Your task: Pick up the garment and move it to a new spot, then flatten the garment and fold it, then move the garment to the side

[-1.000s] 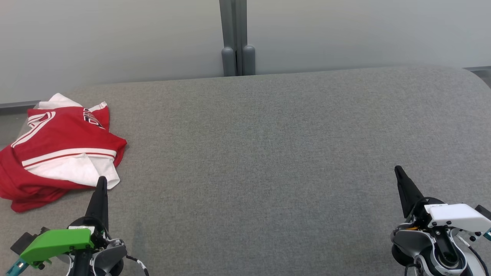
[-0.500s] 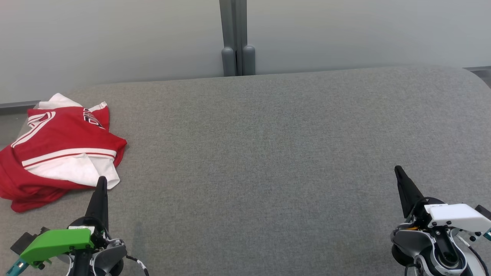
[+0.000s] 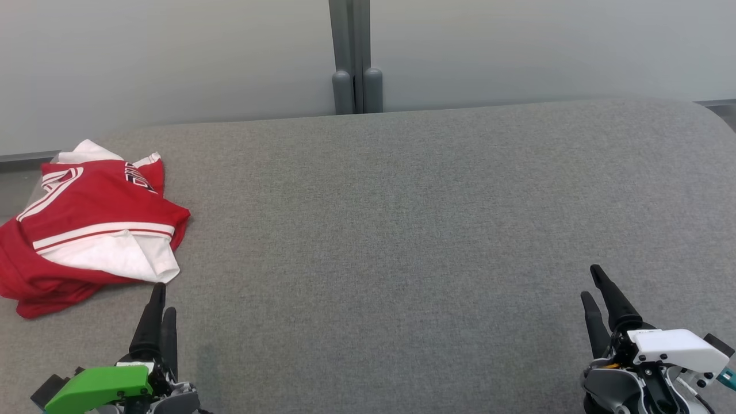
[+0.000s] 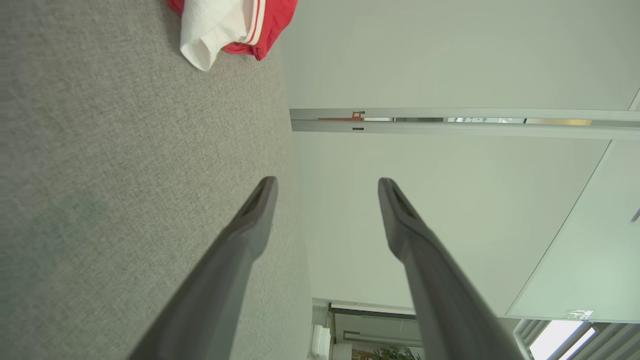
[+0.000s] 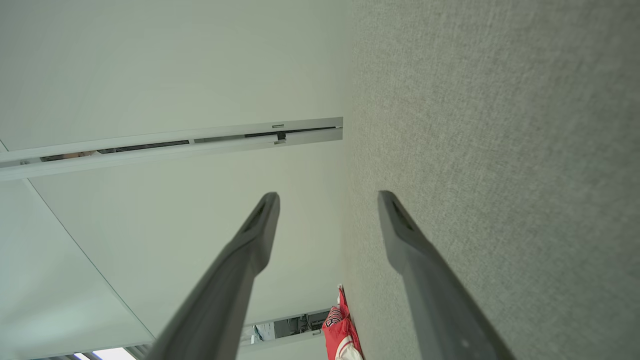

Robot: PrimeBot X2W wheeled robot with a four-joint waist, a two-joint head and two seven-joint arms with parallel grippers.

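The garment [image 3: 86, 227] is a red and white jersey, lying crumpled at the far left of the grey padded surface [image 3: 402, 230]. In the left wrist view a corner of the garment [image 4: 230, 22] shows at the top. The right wrist view catches the garment [image 5: 340, 330] far off at the bottom. My left gripper [image 3: 162, 299] hovers just below the garment's white hem, open and holding nothing; the wrist view shows the left gripper [image 4: 325, 187] with its fingers apart. My right gripper [image 3: 592, 284] stands open at the lower right, far from the garment; it also appears as the right gripper [image 5: 327, 200], empty.
A pale wall with a grey post [image 3: 353, 57] runs behind the surface's far edge. The surface's left edge lies just past the garment. Bare grey fabric spreads between the two grippers.
Both grippers have opened; a second finger now shows beside each first one. Both have also drawn back a little toward the bottom of the head view. The garment has not moved.
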